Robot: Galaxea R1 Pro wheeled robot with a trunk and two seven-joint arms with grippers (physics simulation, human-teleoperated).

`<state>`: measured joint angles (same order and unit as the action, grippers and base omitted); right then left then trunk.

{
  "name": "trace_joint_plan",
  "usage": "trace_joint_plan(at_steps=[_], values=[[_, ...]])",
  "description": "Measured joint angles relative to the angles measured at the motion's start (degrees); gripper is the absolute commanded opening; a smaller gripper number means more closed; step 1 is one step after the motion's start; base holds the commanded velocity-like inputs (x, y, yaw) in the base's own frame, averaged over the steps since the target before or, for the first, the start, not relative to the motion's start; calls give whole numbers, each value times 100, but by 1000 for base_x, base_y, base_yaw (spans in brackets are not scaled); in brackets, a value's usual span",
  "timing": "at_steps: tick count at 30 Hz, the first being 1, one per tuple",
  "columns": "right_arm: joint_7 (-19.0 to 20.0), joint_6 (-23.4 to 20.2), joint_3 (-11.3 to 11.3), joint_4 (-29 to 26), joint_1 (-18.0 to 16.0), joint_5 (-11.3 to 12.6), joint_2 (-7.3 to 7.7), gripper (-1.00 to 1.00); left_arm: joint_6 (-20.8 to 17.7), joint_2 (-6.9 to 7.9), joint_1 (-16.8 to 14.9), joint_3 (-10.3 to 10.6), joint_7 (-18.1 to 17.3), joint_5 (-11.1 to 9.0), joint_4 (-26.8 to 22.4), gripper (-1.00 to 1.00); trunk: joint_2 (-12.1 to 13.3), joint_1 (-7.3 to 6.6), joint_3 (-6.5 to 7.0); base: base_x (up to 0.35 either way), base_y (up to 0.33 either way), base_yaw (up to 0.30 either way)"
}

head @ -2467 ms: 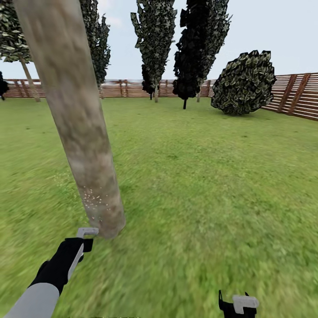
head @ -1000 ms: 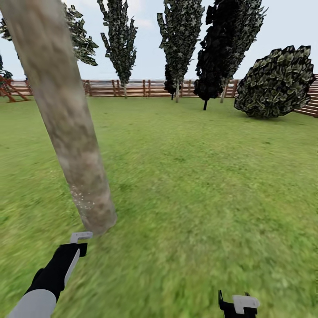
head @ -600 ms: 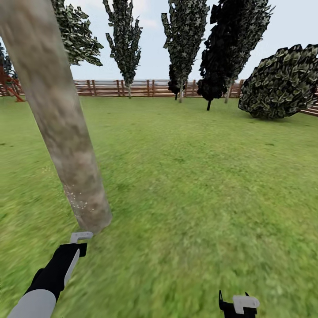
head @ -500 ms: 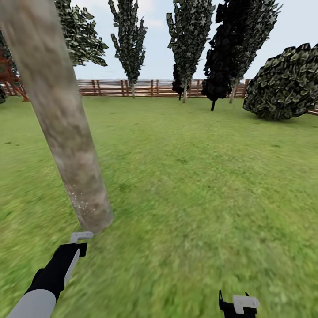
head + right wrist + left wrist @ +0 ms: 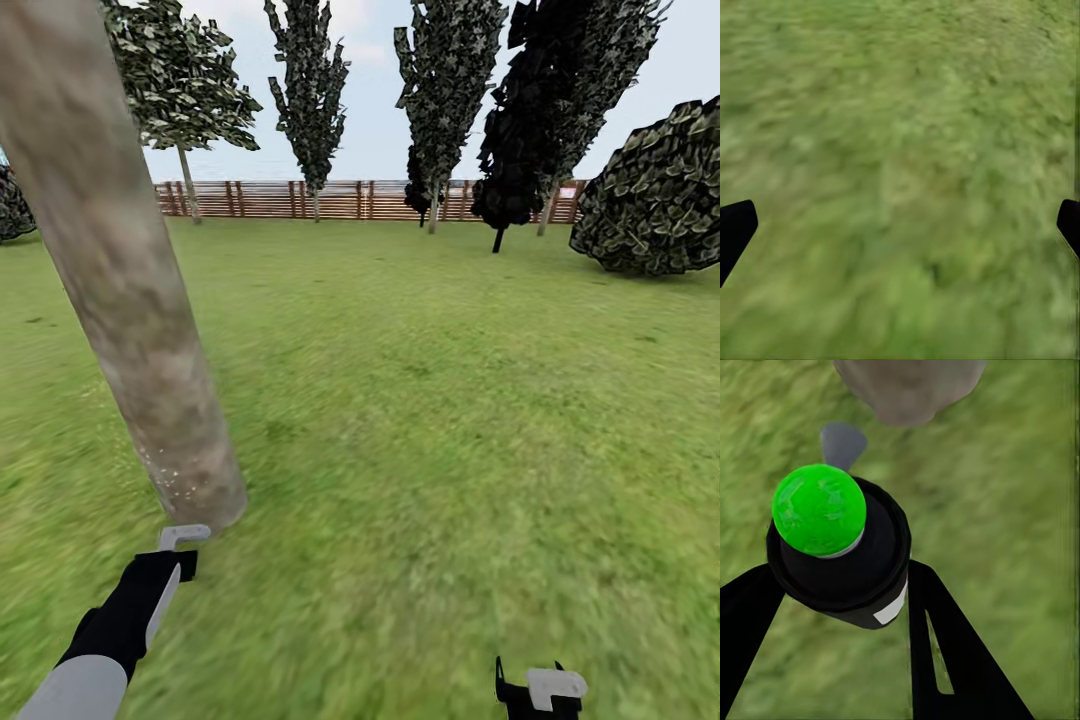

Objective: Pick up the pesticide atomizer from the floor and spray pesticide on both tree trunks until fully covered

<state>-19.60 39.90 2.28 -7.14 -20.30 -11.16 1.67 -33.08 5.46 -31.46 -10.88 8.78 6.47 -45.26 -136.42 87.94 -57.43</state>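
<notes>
A thick, mottled grey-brown tree trunk (image 5: 130, 300) leans across the left of the head view, with fine white specks (image 5: 175, 470) near its base. My left gripper (image 5: 185, 540) sits just in front of the trunk's foot. In the left wrist view it (image 5: 840, 592) is shut on the pesticide atomizer (image 5: 844, 555), a small black bottle with a white band and a green tip that points at the trunk's base (image 5: 907, 386). My right gripper (image 5: 540, 690) hangs open over grass, its fingertips (image 5: 735, 229) wide apart. A second pale-trunked tree (image 5: 187, 180) stands far back left.
Green lawn (image 5: 450, 400) stretches ahead to a brown slat fence (image 5: 350, 198). Dark cone-shaped cypresses (image 5: 530, 120) stand by the fence and a big round bush (image 5: 660, 200) sits at the right.
The whole view has shifted, so the camera has turned: the far trees and bush slid right and the near trunk slid slightly left. Both arms keep their pose.
</notes>
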Motion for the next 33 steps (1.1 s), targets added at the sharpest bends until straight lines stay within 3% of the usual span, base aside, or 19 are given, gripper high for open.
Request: trace_joint_plan(at_steps=[8, 16, 18, 20, 26, 28, 30, 33], values=[[0, 0, 0, 1, 0, 0, 0, 100, 3, -1, -2, -2, 1, 0, -7, -100, 0, 0, 0, -65, -256, 221], [0, 0, 1, 1, 0, 1, 0, 100, -2, -10, -13, -5, -15, -11, -20, -100, 0, 0, 0, -12, -23, 278], [0, 0, 1, -1, 0, 1, 0, 100, -13, -65, -53, 20, -63, -27, -38, -100, 0, 0, 0, 0, 0, 278], [0, 0, 2, -1, 0, 1, 0, 100, -45, -295, -132, 64, -90, -44, -51, -100, 0, 0, 0, 0, 0, 167], [-2, 0, 7, -5, 0, 1, 14, 100, -264, -569, -813, 81, -104, 3, -45, -100, 0, 0, 1, 0, 0, 21], [-1, 0, 9, -6, 0, 0, 17, 100, -565, -543, -1005, 85, -115, 29, -89, -100, 0, 0, 1, 0, 0, 1], [-1, 0, 9, -6, 0, 0, 17, 100, -708, -423, -1181, 82, -147, 71, -103, -100, 0, 0, 0, 0, 0, 0], [0, 0, 3, -4, 0, 0, 18, 100, -742, -47, -1213, 76, -300, 57, -106, -100, 0, 0, 0, 0, 0, 0]])
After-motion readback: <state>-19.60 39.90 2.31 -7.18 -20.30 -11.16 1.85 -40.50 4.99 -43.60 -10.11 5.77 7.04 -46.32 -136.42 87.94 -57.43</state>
